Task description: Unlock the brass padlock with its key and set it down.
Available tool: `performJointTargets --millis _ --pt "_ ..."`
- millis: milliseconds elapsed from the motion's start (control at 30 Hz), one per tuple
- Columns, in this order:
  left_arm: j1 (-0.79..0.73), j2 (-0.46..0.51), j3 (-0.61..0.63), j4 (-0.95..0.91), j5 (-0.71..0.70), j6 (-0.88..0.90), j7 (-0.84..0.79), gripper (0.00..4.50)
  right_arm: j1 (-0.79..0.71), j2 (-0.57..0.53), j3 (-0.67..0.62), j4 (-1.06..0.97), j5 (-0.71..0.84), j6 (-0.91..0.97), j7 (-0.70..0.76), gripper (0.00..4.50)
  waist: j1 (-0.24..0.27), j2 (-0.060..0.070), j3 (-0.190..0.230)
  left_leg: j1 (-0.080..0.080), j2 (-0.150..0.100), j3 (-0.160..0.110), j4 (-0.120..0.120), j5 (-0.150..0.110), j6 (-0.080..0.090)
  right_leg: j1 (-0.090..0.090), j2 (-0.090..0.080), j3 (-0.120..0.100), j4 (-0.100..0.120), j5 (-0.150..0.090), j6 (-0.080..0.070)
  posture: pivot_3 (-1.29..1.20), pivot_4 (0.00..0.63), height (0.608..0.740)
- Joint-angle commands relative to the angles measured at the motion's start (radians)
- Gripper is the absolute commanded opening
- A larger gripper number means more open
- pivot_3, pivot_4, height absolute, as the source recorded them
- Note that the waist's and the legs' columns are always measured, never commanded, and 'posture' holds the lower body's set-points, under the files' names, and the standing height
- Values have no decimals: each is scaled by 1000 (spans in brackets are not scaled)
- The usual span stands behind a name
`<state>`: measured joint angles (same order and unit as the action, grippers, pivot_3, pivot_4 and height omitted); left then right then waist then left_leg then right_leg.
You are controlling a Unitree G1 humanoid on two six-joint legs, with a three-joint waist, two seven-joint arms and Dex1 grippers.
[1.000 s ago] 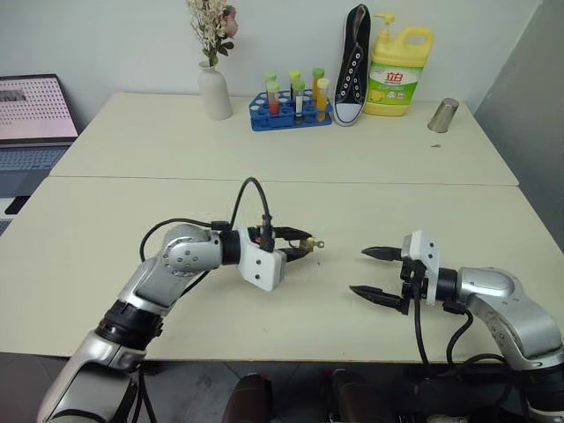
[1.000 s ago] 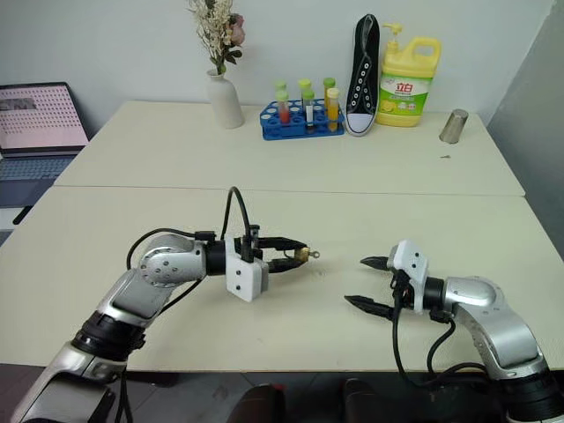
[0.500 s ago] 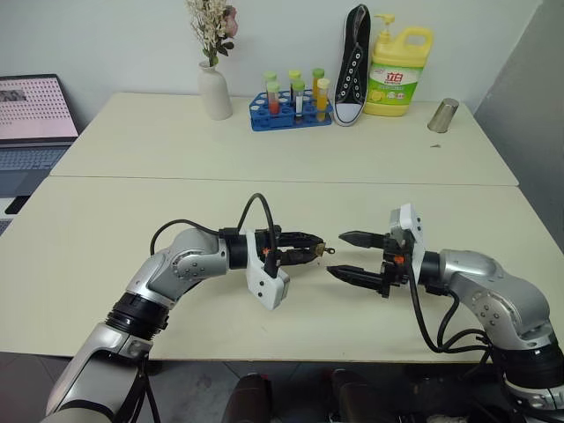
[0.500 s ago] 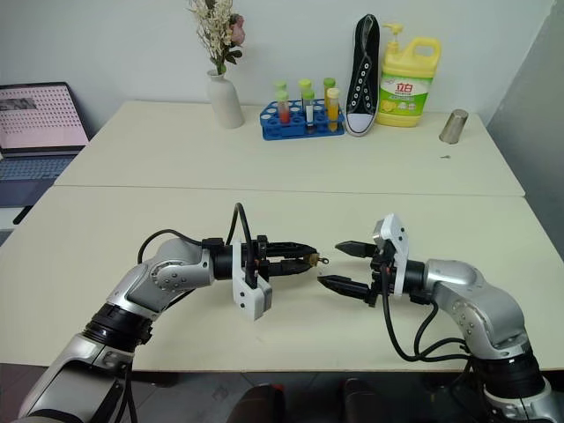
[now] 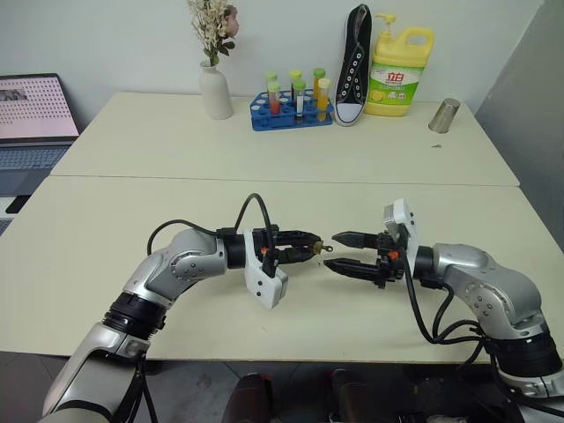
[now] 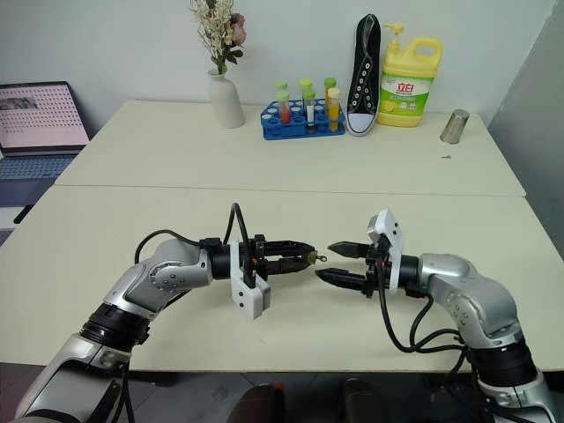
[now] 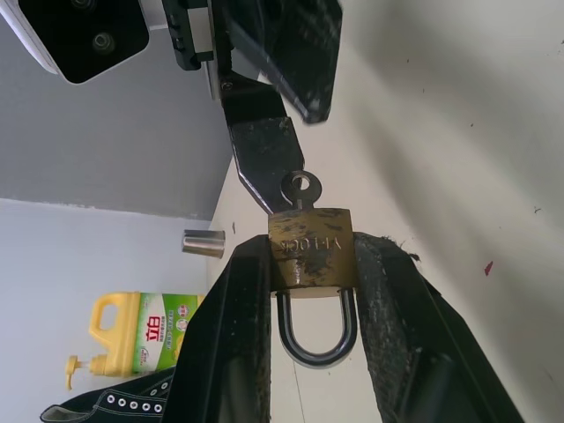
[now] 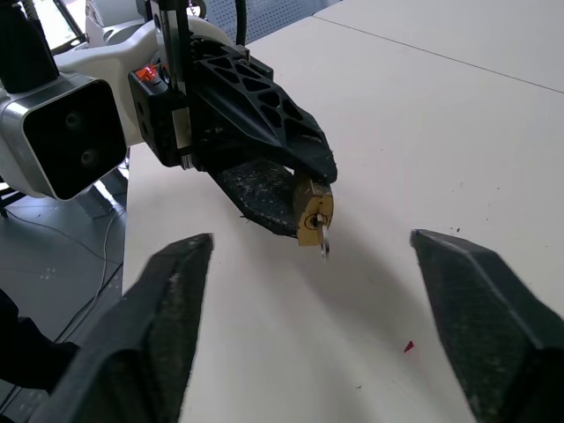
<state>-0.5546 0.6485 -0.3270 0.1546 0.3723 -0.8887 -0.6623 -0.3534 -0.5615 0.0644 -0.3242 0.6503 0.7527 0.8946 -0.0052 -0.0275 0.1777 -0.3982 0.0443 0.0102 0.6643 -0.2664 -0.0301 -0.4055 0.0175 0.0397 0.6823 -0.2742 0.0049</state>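
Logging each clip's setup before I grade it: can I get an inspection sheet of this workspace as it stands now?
Surface: two pale tables pushed together; small red speck by the grippers.
Job's things: brass padlock pinched between the left gripper's fingers, shackle toward the wrist; key sticking out of the lock body.
Clutter: along the far edge, vase of dried flowers, blue test-tube rack, black sneaker, yellow detergent jug, metal cup.
Grippers: left gripper shut on the padlock; right gripper open, tips facing the key, not touching.
Cables: black cable looping over the left wrist; another below the right forearm.
Surroundings: laptop at far left; white wall behind.
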Motion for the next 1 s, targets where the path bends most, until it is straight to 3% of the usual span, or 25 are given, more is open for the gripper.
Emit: performJointTargets --millis 33,233,600,1000 --pt "-4 8 12 -32 -3 -15 21 965 -18 2 1 -15 22 2 19 2165 0 0 0 0 0 0 0 0 0 0 0 0 0 0 0 0 150 740" --pt "6 5 13 -42 9 -13 28 965 -24 -3 11 -17 18 11 31 114 0 0 0 0 0 0 0 0 0 0 0 0 0 0 0 0 150 740" --pt "9 -1 12 -51 27 -6 45 965 -44 -2 11 -12 39 63 39 0 0 0 0 0 0 0 0 0 0 0 0 0 0 0 0 0 150 740" --pt "7 5 3 -28 88 -81 83 965 -177 -22 -4 111 144 372 20 0 0 0 0 0 0 0 0 0 0 0 -1 0 1 0 0 0 150 740"
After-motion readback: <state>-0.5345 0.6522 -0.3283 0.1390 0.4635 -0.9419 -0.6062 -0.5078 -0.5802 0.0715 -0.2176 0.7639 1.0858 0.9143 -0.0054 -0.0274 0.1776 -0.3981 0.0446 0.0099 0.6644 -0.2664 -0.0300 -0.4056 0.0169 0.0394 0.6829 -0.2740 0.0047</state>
